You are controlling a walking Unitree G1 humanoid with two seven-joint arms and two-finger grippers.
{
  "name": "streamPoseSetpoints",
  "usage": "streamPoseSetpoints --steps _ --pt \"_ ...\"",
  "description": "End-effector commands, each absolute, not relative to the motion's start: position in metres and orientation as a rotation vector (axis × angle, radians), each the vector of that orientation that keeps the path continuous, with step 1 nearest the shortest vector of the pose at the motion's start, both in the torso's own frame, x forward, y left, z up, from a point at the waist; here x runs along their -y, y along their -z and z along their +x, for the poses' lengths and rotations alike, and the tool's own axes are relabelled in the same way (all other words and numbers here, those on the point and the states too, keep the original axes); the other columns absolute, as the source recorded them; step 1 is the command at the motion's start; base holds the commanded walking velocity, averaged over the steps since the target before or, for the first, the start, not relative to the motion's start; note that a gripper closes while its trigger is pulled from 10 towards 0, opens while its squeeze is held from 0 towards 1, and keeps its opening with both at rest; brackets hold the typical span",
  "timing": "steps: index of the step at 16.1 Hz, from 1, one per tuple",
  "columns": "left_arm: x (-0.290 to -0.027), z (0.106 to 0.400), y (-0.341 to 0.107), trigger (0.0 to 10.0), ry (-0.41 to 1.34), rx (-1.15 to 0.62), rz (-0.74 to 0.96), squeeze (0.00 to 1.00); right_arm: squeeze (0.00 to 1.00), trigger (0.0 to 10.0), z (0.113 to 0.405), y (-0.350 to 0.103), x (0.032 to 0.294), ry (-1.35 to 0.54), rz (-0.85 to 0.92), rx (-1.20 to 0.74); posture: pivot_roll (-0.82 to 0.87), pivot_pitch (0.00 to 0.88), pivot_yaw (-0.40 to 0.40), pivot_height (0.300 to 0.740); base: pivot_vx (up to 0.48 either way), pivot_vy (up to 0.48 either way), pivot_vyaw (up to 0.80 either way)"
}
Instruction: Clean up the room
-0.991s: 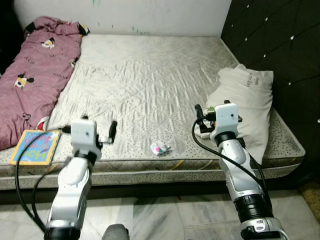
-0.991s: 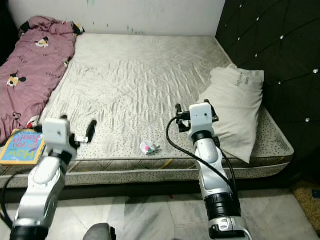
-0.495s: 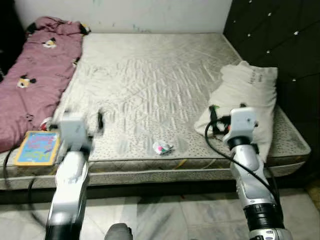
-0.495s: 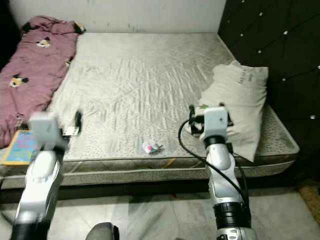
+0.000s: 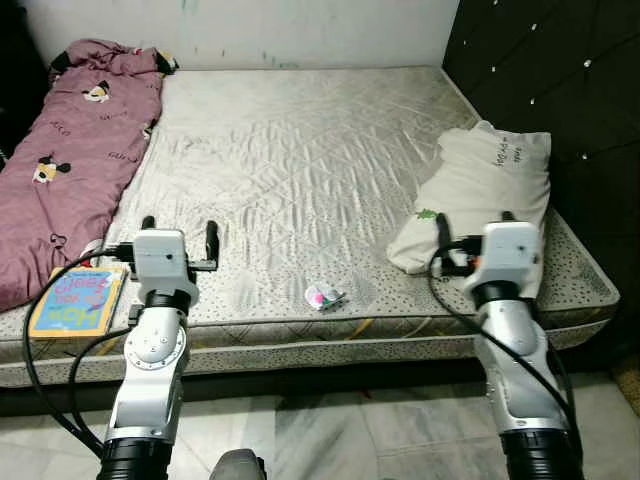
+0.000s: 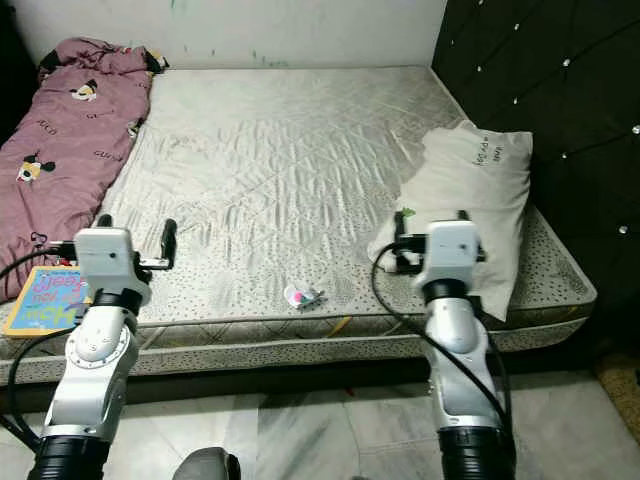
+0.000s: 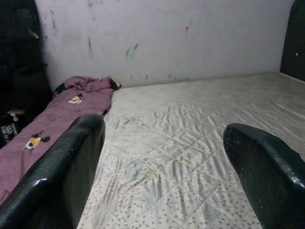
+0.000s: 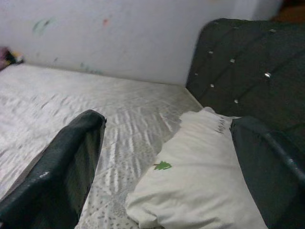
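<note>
A small crumpled pink-and-white wrapper (image 5: 322, 296) lies near the mattress's (image 5: 300, 150) front edge, between my two arms. A colourful book (image 5: 75, 300) rests at the front left corner, beside the maroon cartoon-print blanket (image 5: 70, 150). A white pillow (image 5: 480, 190) lies along the right side. My left gripper (image 5: 180, 226) is open over the front edge, just right of the book. My right gripper (image 5: 472, 226) is open in front of the pillow's near end. Nothing sits between either pair of fingers (image 7: 62, 176) (image 8: 66, 162).
A black tufted headboard (image 5: 560, 80) stands along the bed's right side. A marked white wall (image 7: 167, 38) closes the far end. Pale marble floor (image 5: 330, 430) runs in front of the bed, below my arms.
The view shifted slightly. My left gripper swung left toward the book and both its fingers now show. My right gripper moved right, to in front of the pillow.
</note>
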State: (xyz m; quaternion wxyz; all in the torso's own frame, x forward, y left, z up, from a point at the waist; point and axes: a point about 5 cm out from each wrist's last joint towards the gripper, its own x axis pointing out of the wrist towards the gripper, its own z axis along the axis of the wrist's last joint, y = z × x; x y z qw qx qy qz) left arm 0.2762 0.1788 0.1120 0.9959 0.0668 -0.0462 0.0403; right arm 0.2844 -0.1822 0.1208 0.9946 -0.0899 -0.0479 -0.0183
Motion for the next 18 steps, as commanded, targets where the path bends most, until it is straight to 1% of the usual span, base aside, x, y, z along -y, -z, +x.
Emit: streamPoseSetpoints --steps 1,5,8,11,18 --pt "-0.181 0.277 -0.118 10.0 -0.1 0.113 0.14 0.0 0.0 10.0 0.289 -0.123 0.176 0.017 -0.193 0.104 0.02 0.0 -0.022 0.74 0.0 0.0 0.8" --pt "-0.182 0.269 -0.116 10.0 -0.101 0.107 0.133 0.0 0.0 10.0 0.295 -0.12 0.167 -0.032 -0.166 0.084 0.05 0.0 -0.058 0.74 0.0 0.0 0.75" --pt "-0.181 0.266 -0.117 10.0 -0.061 0.106 0.097 0.0 0.0 10.0 0.296 -0.118 0.165 -0.035 -0.15 0.075 0.05 0.0 -0.058 0.74 0.0 0.0 0.0" --pt "-0.178 0.266 -0.117 10.0 -0.024 0.099 0.099 0.0 0.0 10.0 0.292 -0.116 0.165 -0.041 -0.14 0.067 0.04 0.0 -0.052 0.74 0.295 0.0 0.0" --pt "-0.179 0.269 -0.119 10.0 -0.023 0.098 0.096 0.0 0.0 10.0 0.295 -0.118 0.165 -0.04 -0.133 0.071 0.04 0.0 -0.054 0.74 0.306 0.0 0.0"
